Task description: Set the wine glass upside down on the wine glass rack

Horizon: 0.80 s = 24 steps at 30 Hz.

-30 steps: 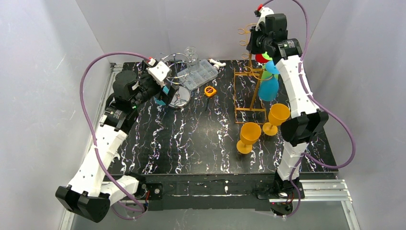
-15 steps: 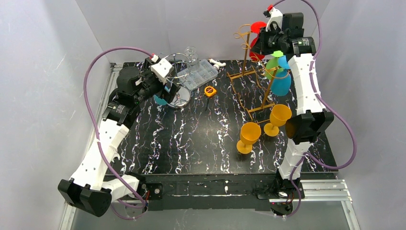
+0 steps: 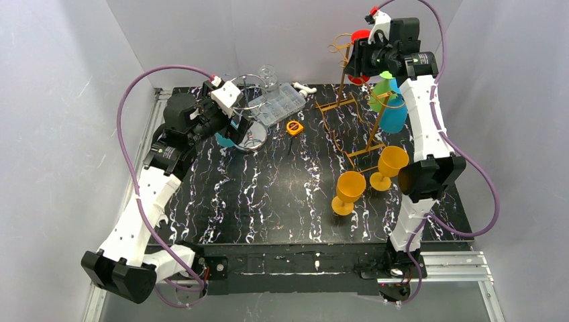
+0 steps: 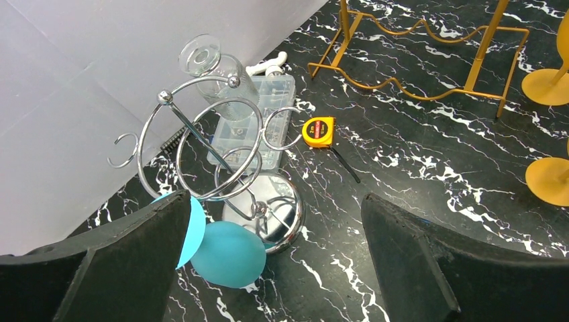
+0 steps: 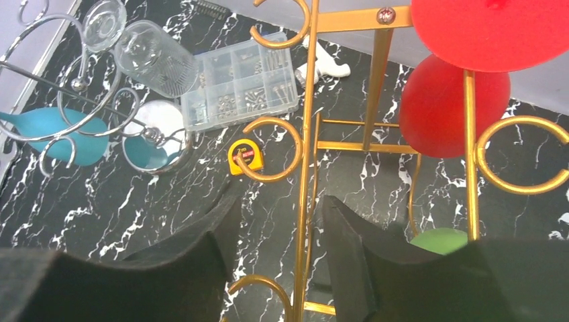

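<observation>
A teal wine glass (image 4: 228, 255) hangs bowl-down from a ring of the silver wire rack (image 4: 201, 141), its foot against my left finger. My left gripper (image 4: 275, 201) is open wide above the rack's chrome base and holds nothing; it shows in the top view (image 3: 233, 129) too. My right gripper (image 5: 282, 201) is open, with its jaws on either side of the post of the gold rack (image 5: 310, 168). That rack (image 3: 343, 94) stands upright in the top view. A red glass (image 5: 449, 107), a green glass (image 3: 381, 87) and a blue glass (image 3: 394, 115) hang on it.
Two orange glasses (image 3: 349, 191) (image 3: 389, 164) stand upright right of centre. A clear glass (image 4: 215, 67) hangs on the silver rack. A clear parts box (image 3: 278, 102), a yellow tape measure (image 3: 294, 127) and a white fitting (image 3: 305, 88) lie at the back.
The right arm has turned a little, and the gold rack now stands turned with its glasses shifted. The teal glass still hangs on the silver rack.
</observation>
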Available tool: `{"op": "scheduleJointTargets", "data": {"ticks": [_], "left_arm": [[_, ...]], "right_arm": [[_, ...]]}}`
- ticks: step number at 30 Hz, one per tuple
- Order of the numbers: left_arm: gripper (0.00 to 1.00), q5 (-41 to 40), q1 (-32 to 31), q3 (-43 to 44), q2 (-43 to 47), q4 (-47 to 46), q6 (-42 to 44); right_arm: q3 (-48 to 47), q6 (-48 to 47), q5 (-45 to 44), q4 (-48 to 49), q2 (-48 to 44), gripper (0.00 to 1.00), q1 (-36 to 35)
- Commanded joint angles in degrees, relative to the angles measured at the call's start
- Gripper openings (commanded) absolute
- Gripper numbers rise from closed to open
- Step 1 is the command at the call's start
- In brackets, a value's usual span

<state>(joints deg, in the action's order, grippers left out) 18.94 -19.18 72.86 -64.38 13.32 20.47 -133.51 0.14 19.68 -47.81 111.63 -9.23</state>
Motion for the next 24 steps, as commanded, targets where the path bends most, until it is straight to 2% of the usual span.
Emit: {"op": "scheduleJointTargets", "data": {"ticks": [1, 10, 15, 20, 24], "left_arm": [[0.98, 0.51, 0.37, 0.73, 1.86, -0.66, -0.59], [0.98, 0.4, 0.33, 0.96, 2.55, -0.83, -0.75], [0.98, 0.79, 0.36, 1.17, 2.58, -0.51, -0.79], [0.98, 0.9, 0.32, 1.68, 2.38, -0.31, -0.56], [0.98, 1.34, 0.36, 1.58, 2.43, -0.57, -0.82]], "right_arm": [[-1.88, 2.95, -3.22, 4.52, -3.14, 0.6, 0.01], [5.86, 12.18, -7.3, 14.8, -11.84, 0.72, -0.92], [14.02, 20.74, -11.47, 20.42, -19.32, 0.74, -2.77], [31.09, 32.81, -22.0, 22.52, -31.3, 0.74, -6.8], [43.97, 41.94, -26.16, 24.36, -43.15, 0.8, -7.64]]}}
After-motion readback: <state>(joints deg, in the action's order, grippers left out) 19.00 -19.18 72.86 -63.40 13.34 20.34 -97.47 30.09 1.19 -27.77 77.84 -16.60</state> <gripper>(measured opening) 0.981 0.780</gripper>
